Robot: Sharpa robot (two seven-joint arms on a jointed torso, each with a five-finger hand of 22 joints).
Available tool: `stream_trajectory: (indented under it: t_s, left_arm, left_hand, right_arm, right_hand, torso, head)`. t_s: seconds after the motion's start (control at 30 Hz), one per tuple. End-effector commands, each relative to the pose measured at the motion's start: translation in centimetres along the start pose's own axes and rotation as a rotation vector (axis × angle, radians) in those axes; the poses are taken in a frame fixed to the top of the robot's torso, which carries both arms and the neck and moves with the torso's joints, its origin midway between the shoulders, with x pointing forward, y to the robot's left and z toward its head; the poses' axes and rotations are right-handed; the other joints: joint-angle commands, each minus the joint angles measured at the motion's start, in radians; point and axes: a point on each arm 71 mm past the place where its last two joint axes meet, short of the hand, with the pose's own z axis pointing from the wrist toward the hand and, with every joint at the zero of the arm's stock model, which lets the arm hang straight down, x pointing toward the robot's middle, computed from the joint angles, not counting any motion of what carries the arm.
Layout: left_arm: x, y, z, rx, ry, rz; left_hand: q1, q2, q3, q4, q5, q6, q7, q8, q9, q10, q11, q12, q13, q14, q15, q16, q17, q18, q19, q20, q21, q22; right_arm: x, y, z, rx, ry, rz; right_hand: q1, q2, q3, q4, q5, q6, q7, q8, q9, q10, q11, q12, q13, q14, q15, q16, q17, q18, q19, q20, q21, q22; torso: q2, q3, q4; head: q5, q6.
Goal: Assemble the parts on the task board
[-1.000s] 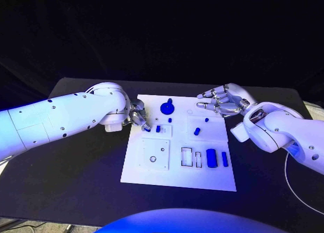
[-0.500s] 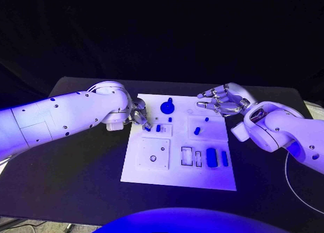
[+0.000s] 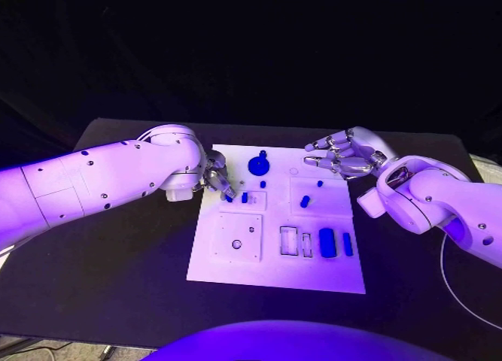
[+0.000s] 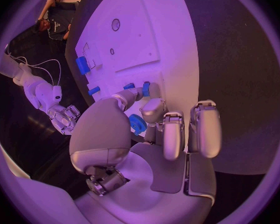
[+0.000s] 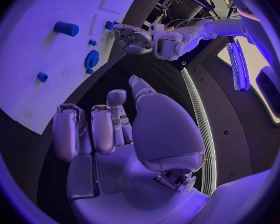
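I'm working my left hand (image 3: 213,179) at the left edge of the task board (image 3: 275,267), fingers (image 4: 143,90) curling down onto a small blue peg (image 4: 145,88) near the board's upper-left recesses. In the left wrist view the thumb and a fingertip are closing around that peg, so I'm judging it pinched, though the contact itself is partly hidden. The peg's long axis is running roughly along my fingers, pointing away from the palm toward the board's middle.

My right hand (image 3: 346,153) is hovering off the board's far right corner, fingers loosely curled and apart, holding nothing.

Other parts are sitting on the board: the round blue knob (image 3: 260,165) near the far edge, a short peg (image 3: 304,202) right of centre, and two longer blue blocks (image 3: 328,243) beside the empty slots on the near right. All resting on the black desk (image 3: 120,256).

Left hand is clearly the nearer one for this peg; the right is well apart from it.
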Motion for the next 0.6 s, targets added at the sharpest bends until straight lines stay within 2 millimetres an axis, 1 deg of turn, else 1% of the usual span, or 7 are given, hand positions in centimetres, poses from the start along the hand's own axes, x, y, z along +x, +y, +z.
stream_trajectory:
  t_s: [0.03, 0.13, 0.23, 0.33, 0.43, 0.47, 0.6]
  left_arm:
    - [0.85, 0.12, 0.36, -0.017, 0.037, 0.016]
    - [0.79, 0.21, 0.42, -0.023, 0.035, 0.016]
    - [0.72, 0.31, 0.49, -0.029, 0.034, 0.016]
    - [0.65, 0.47, 0.58, -0.036, 0.035, 0.017]
    - [0.58, 0.63, 0.66, -0.041, 0.036, 0.016]
    - [0.56, 0.68, 0.69, -0.043, 0.036, 0.016]
    - [0.51, 0.77, 0.73, -0.046, 0.036, 0.015]
  left_hand:
    - [-0.012, 0.003, 0.008, -0.022, -0.003, 0.021, -0.012, -0.006, -0.003, 0.008, -0.001, 0.003, 0.001, 0.105, -0.010, 0.003, 0.263, -0.015, 0.058, -0.007, 0.005, 0.166]
    - [-0.020, 0.004, -0.012, -0.015, -0.003, 0.025, -0.013, -0.009, -0.007, 0.008, -0.002, 0.003, 0.003, 0.105, -0.011, 0.003, 0.263, -0.015, 0.058, -0.008, 0.004, 0.166]
    - [-0.031, 0.006, -0.044, -0.004, -0.004, 0.031, -0.014, -0.013, -0.013, 0.009, -0.003, 0.004, 0.005, 0.105, -0.012, 0.003, 0.263, -0.015, 0.059, -0.010, 0.005, 0.168]
    - [-0.041, 0.006, -0.077, 0.008, -0.004, 0.035, -0.015, -0.016, -0.018, 0.009, -0.004, 0.005, 0.007, 0.105, -0.013, 0.003, 0.263, -0.016, 0.060, -0.010, 0.007, 0.170]
    - [-0.057, 0.000, -0.122, 0.025, -0.005, 0.042, -0.016, -0.018, -0.023, 0.009, -0.005, 0.005, 0.009, 0.105, -0.013, 0.003, 0.263, -0.016, 0.061, -0.011, 0.008, 0.172]
    - [-0.064, -0.002, -0.147, 0.035, -0.006, 0.045, -0.016, -0.020, -0.025, 0.010, -0.005, 0.005, 0.009, 0.105, -0.013, 0.003, 0.263, -0.017, 0.062, -0.011, 0.009, 0.173]
    - [-0.082, -0.005, -0.200, 0.057, -0.008, 0.051, -0.016, -0.022, -0.029, 0.011, -0.004, 0.007, 0.012, 0.105, -0.013, 0.003, 0.263, -0.017, 0.062, -0.011, 0.011, 0.175]
  right_arm:
    - [0.15, 0.06, -0.03, -0.010, 0.016, -0.001]
    - [0.14, 0.06, -0.04, -0.009, 0.016, -0.001]
    - [0.16, 0.06, -0.04, -0.009, 0.018, 0.000]
    - [0.15, 0.03, -0.04, -0.009, 0.020, 0.002]
    - [0.12, 0.00, -0.04, -0.009, 0.019, 0.003]
    - [0.11, 0.00, -0.04, -0.008, 0.019, 0.003]
    - [0.10, -0.01, -0.04, -0.008, 0.018, 0.003]
  right_hand:
    - [0.001, 0.008, -0.007, -0.001, 0.006, 0.007, -0.001, 0.002, 0.001, 0.001, -0.001, 0.002, -0.001, 0.043, 0.000, -0.003, -0.001, 0.019, -0.004, -0.001, -0.004, -0.001]
    - [0.001, 0.008, -0.007, -0.001, 0.006, 0.007, -0.001, 0.002, 0.001, 0.001, -0.001, 0.002, -0.001, 0.043, 0.000, -0.003, -0.001, 0.019, -0.004, -0.001, -0.004, -0.001]
    - [-0.001, 0.008, -0.008, 0.000, 0.007, 0.007, -0.001, 0.002, 0.001, 0.000, -0.001, 0.001, -0.002, 0.043, 0.000, -0.003, -0.002, 0.019, -0.005, -0.001, -0.004, -0.002]
    - [-0.005, 0.006, -0.013, 0.003, 0.012, 0.007, -0.001, 0.002, 0.001, 0.000, -0.001, 0.003, -0.001, 0.043, 0.000, -0.004, -0.002, 0.019, -0.005, -0.001, -0.005, -0.002]
    - [-0.006, 0.006, -0.015, 0.004, 0.014, 0.007, -0.001, 0.002, 0.001, 0.000, -0.001, 0.003, -0.002, 0.043, 0.000, -0.004, -0.002, 0.019, -0.005, -0.001, -0.005, -0.002]
    - [-0.006, 0.006, -0.015, 0.004, 0.014, 0.007, -0.001, 0.002, 0.001, 0.000, -0.001, 0.003, -0.002, 0.043, 0.000, -0.004, -0.002, 0.019, -0.005, -0.001, -0.005, -0.002]
    - [-0.007, 0.006, -0.016, 0.005, 0.016, 0.007, -0.001, 0.002, 0.001, 0.000, -0.001, 0.003, -0.002, 0.043, 0.000, -0.004, -0.002, 0.019, -0.005, -0.001, -0.005, -0.003]
  torso:
    - [0.000, 0.0004, 0.0001]
    - [0.000, 0.0005, 0.0001]
    - [0.000, 0.0000, 0.0002]
    - [0.000, 0.0003, 0.0005]
    - [0.000, 0.0002, 0.0003]
    - [0.000, 0.0002, 0.0003]
    - [0.000, -0.0001, 0.0003]
  head:
    - [-0.001, 0.000]
    - [-0.002, 0.000]
    - [-0.003, -0.002]
    - [-0.003, -0.002]
    - [-0.004, -0.002]
    - [-0.005, -0.002]
    - [-0.005, -0.003]
